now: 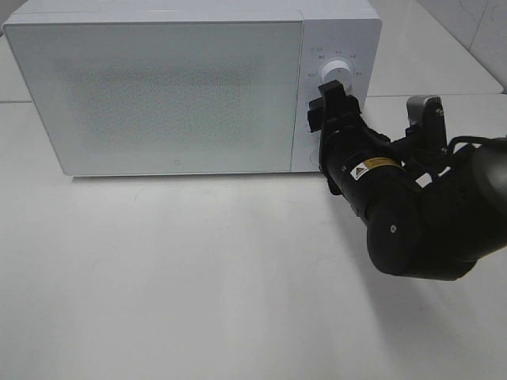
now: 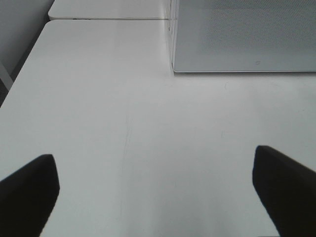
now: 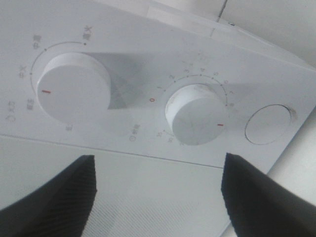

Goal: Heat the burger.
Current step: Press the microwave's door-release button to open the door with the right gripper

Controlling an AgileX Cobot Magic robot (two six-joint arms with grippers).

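I am looking down on a white desk carrying a white microwave. Its door is sitting shut, and the speckled panel is hiding the inside. I cannot tell where the burger is; no view is showing it.

The black right arm is filling the right of the high view, aiming the right pincer at the control panel beside the door. Its wrist camera is showing the two dark fingers standing apart and gripping nothing, close in front of the panel. I cannot tell whether they are touching it.

Beyond the gap between them, a round white knob ringed with numerals is facing the camera, showing a short red mark on its edge. Beside it is sitting a larger white knob ringed with characters, also carrying a red mark. On the numbered knob's other side is lying a flat round button.

The left pincer is hovering over the desk near the microwave's front corner, its fingers standing wide apart and holding nothing.
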